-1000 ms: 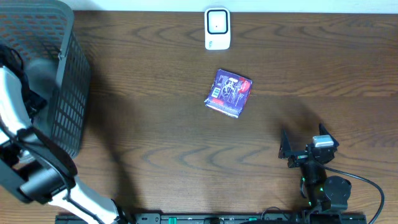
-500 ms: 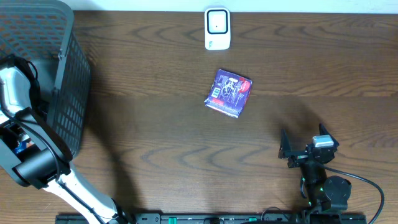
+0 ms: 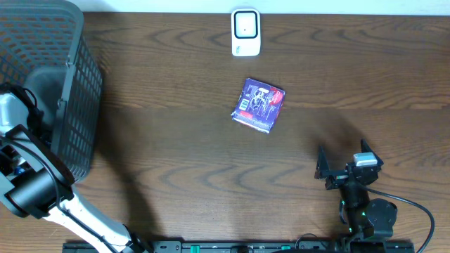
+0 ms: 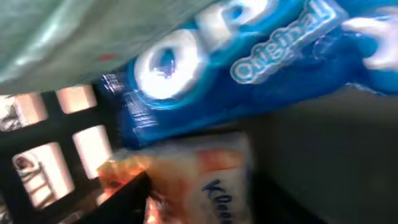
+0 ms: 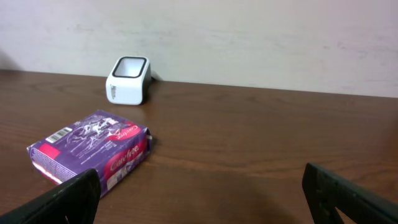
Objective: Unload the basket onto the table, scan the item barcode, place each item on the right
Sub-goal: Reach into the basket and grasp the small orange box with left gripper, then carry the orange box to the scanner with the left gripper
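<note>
Left arm is reaching down inside the grey mesh plastic basket [image 3: 77, 91], far left of the white barcode scanner [image 3: 245, 31].
The purple printed cardboard box [image 3: 259, 105] is lying flat on the dark wooden desk [image 3: 176, 176], just in front of the scanner and untouched. The right tool [image 3: 342, 163] is waiting farther in front and to the right, jaws apart and empty. A blue Oreo packet [image 4: 249, 68] and an orange-and-white tissue pack [image 4: 205, 168] are crowding the left wrist view, blurred. They are hiding the left tool [image 3: 15, 167], so I cannot tell its state. Since a second ago the left arm is sitting nearer the desk's front edge; the box, scanner and right tool are staying put.
</note>
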Controlling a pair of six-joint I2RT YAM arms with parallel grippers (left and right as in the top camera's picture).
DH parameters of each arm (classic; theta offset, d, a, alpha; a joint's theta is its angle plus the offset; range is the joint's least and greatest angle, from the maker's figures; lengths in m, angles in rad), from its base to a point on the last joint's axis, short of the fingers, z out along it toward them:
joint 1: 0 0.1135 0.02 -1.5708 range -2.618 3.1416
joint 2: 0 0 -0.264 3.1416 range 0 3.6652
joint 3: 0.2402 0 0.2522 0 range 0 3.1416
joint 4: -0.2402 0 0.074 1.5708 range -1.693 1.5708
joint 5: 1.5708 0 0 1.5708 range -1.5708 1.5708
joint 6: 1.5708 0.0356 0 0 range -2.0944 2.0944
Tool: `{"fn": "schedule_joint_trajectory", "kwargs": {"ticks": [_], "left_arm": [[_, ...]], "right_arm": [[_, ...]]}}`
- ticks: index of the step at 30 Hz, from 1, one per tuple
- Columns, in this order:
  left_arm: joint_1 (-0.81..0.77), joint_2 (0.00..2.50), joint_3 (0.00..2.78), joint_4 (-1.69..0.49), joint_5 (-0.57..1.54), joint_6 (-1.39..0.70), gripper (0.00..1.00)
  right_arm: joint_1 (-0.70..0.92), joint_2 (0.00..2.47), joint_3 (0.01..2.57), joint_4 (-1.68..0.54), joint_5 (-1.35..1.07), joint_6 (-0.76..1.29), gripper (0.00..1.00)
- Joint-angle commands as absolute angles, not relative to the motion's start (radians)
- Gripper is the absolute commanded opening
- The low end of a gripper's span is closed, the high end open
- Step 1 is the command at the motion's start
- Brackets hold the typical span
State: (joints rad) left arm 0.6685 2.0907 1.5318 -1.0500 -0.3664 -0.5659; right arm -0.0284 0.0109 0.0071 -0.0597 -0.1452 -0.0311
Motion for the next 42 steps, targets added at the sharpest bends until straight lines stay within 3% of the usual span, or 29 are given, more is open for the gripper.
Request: {"fn": "schedule_joint_trajectory", "kwargs": {"ticks": [1,2,7,11,16,23,26,31,37,42], "left_arm": [[0.672,2.109,1.515,-1.039,-0.299,-0.516,0.19],[0.672,2.109,1.516,-1.045,-0.299,-0.516,0.07],[0.672,2.088,1.556,-1.094,-0.28,-0.517,0.08],[0.671,1.983,1.616,-1.12,-0.092,-0.505,0.07],[0.661,1.727,1.62,-1.034,0.116,-0.486,0.07],[0.565,1.35,1.62,-0.886,0.124,-0.483,0.07],[0.457,1.242,1.62,-0.847,0.125,-0.483,0.07],[0.084,1.179,1.62,-0.823,0.123,-0.373,0.07],[-0.279,1.275,1.62,-0.825,0.12,-0.262,0.07],[-0.425,1.415,1.62,-0.825,0.12,-0.261,0.07]], "right_arm": [[-0.025,0.005,0.006,-0.064,-0.151,-0.039,0.99],[-0.025,0.005,0.006,-0.064,-0.151,-0.039,0.99],[-0.025,0.005,0.006,-0.064,-0.151,-0.039,0.99],[-0.025,0.005,0.006,-0.064,-0.151,-0.039,0.99],[-0.025,0.005,0.006,-0.064,-0.151,-0.039,0.99],[-0.025,0.005,0.006,-0.064,-0.151,-0.039,0.99],[-0.025,0.005,0.006,-0.064,-0.151,-0.039,0.99],[-0.025,0.005,0.006,-0.064,-0.151,-0.039,0.99],[-0.025,0.005,0.006,-0.064,-0.151,-0.039,0.99],[-0.025,0.005,0.006,-0.064,-0.151,-0.039,0.99]]}}
